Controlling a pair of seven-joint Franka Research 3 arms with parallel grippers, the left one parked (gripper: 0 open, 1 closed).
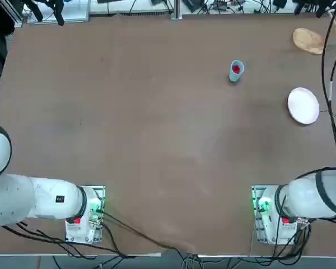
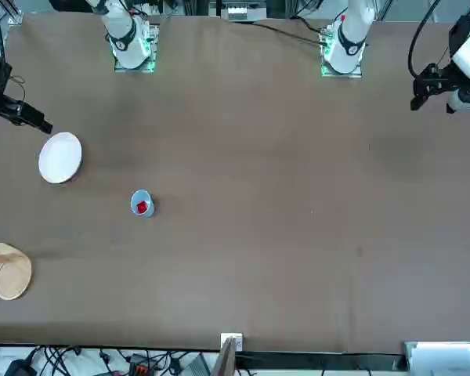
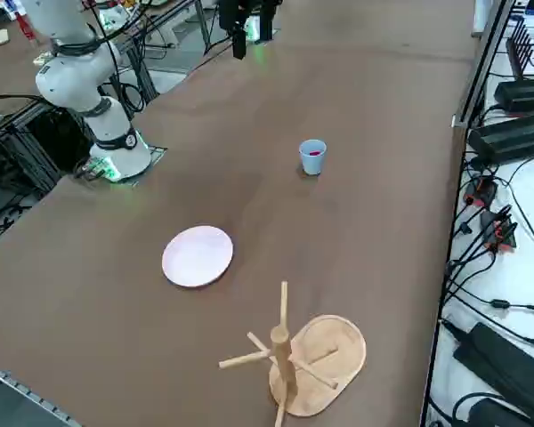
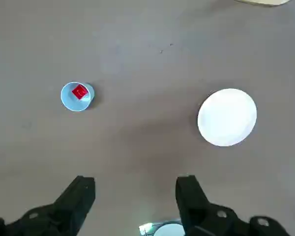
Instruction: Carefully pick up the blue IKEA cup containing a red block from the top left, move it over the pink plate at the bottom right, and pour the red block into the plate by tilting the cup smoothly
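1. My right gripper (image 4: pixel 135 189) hangs high above the table (image 1: pixel 157 123), fingers (image 4: pixel 78 194) wide apart, holding nothing.
2. The blue IKEA cup (image 1: pixel 236 70) stands upright on the table, well apart from me.
3. The red block (image 4: pixel 79 92) lies inside the cup.
4. The pink plate (image 1: pixel 303 105) lies flat near the cup, not touching it.
5. A wooden stand (image 3: pixel 303 354) is beyond the plate.

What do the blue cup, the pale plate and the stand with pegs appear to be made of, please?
The blue IKEA cup looks like matte plastic: even light-blue colour, thin rim. The pink plate seems plastic too, smooth and uniformly pale, though glazed ceramic cannot be excluded. The peg stand looks like unfinished light wood: tan, with dowel-like pegs on an oval base.
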